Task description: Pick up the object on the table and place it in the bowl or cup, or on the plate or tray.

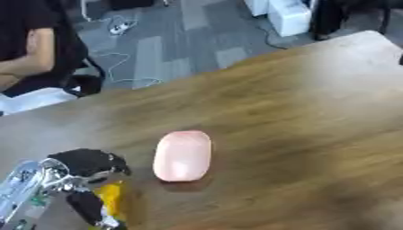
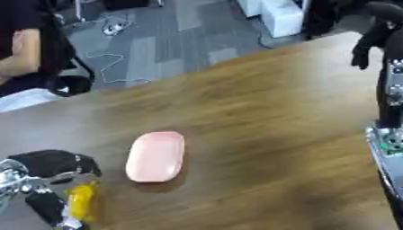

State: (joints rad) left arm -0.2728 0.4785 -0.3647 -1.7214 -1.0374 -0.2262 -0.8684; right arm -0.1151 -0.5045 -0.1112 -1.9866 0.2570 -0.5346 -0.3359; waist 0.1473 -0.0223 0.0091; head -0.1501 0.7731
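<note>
A pink oblong tray lies flat near the middle of the wooden table. My left hand is at the lower left corner, to the left of the tray and a little nearer to me. Its black fingers and thumb are spread open around a small yellow object, which is partly hidden by the hand. My right hand hangs at the upper right edge of the right eye view, over the table's far corner. Its fingers droop relaxed and hold nothing.
The table's far edge runs diagonally from the left up to the right. Beyond it are grey floor with loose cables, white boxes and a seated person at the far left. My right forearm stands along the right edge.
</note>
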